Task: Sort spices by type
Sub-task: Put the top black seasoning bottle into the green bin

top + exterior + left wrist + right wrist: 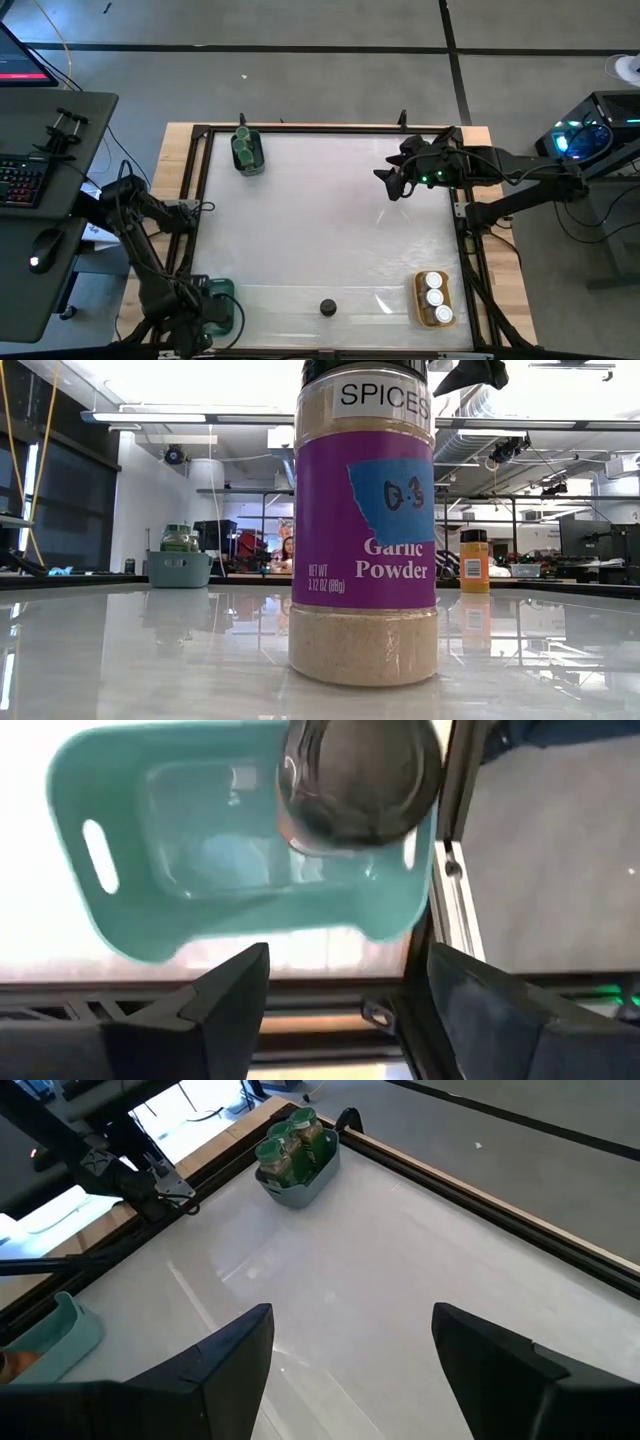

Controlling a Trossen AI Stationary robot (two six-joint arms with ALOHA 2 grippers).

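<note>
My left gripper (345, 1005) is open, pointing down over a teal tray (130, 870) at the table's near left corner (228, 300). A dark-lidded spice jar (355, 780) stands in one end of that tray, clear of the fingers. Another dark-lidded jar (328, 308), labelled garlic powder (365, 530), stands upright on the table by the near edge. Three green-lidded jars (290, 1145) sit in a grey tray (247, 152) at the far left. Three white-lidded jars (435, 295) sit in an orange tray (420, 310) at the near right. My right gripper (350, 1370) hangs open above the table's far right (390, 187).
A dark frame rail (200, 200) runs around the white table top, close beside the teal tray (450, 870). The middle of the table (330, 220) is bare. A desk with a keyboard and mouse (30, 200) stands left of the table.
</note>
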